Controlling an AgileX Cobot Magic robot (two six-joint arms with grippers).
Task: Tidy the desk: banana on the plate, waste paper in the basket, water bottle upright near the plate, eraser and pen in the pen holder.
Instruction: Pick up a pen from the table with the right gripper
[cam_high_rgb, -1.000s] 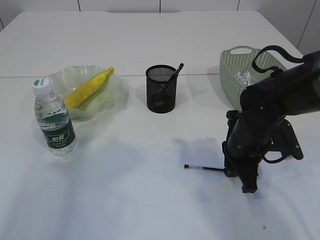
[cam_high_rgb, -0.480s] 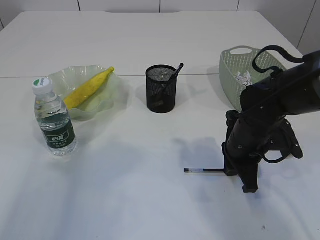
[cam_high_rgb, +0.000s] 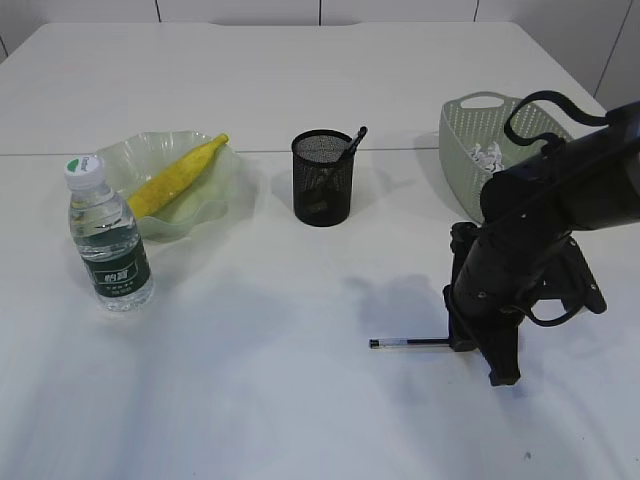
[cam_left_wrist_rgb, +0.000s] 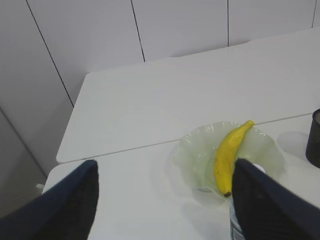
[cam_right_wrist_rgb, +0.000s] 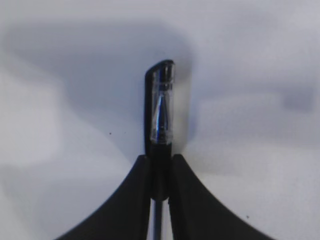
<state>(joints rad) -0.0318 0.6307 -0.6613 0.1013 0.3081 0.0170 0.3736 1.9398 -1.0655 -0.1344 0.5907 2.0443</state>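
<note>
My right gripper (cam_high_rgb: 462, 345) (cam_right_wrist_rgb: 160, 161) is down at the desk (cam_high_rgb: 250, 380), shut on one end of a black-and-clear pen (cam_high_rgb: 408, 343) (cam_right_wrist_rgb: 161, 107) that lies flat, pointing left. Wide open over the desk's left part, my left gripper (cam_left_wrist_rgb: 165, 167) holds nothing. The banana (cam_high_rgb: 178, 176) (cam_left_wrist_rgb: 227, 155) lies on the plate (cam_high_rgb: 222, 200) (cam_left_wrist_rgb: 195, 155). Beside the plate, the water bottle (cam_high_rgb: 110, 245) stands upright. Another pen (cam_high_rgb: 353, 141) sticks out of the pen holder (cam_high_rgb: 322, 178). Waste paper (cam_high_rgb: 487, 156) is in the basket (cam_high_rgb: 462, 130). I cannot make out the eraser.
The right arm (cam_high_rgb: 560, 200) reaches over the basket's front and hides part of it. A seam (cam_high_rgb: 300, 152) crosses the tabletop behind the plate and the holder. The pen holder's edge (cam_left_wrist_rgb: 315, 137) shows at the right of the left wrist view.
The right gripper has closed on the pen. The pen's free left end has swung a little toward the front edge. The left gripper has not moved.
</note>
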